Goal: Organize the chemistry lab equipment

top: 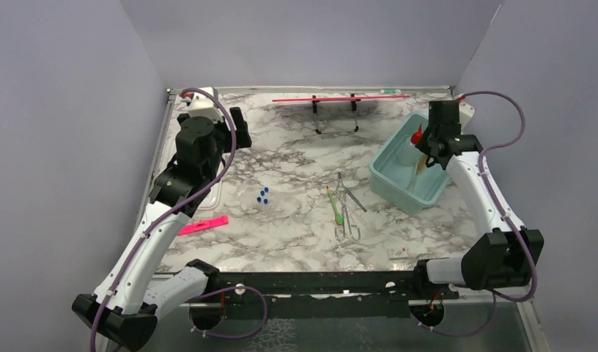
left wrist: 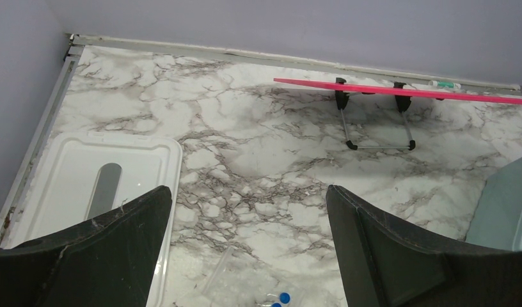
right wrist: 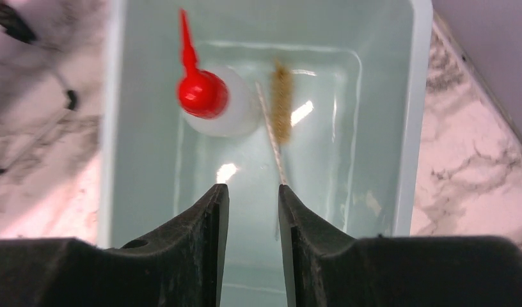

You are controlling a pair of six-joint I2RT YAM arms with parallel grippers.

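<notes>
A clear squeeze bottle (right wrist: 236, 115) with a red nozzle stands in the pale teal bin (right wrist: 415, 128), and beside it lies a bristly tan brush (right wrist: 281, 105) whose thin wire handle runs toward my right finger. My right gripper (right wrist: 253, 187) hangs over the bin, open, with nothing between its jaws. Blue-capped tubes (top: 263, 196) lie mid-table in a clear bag. A green-handled tool (top: 335, 207) and metal forceps (top: 347, 213) lie side by side near the centre. My left gripper (left wrist: 249, 188) is wide open above the table, just behind the tubes (left wrist: 281, 299).
A white tray (left wrist: 86, 185) lies at the left edge under my left finger. The long red rod on its black stand (top: 340, 97) spans the back. A flat pink strip (top: 204, 225) lies front left. The bin (top: 399, 183) sits at the right.
</notes>
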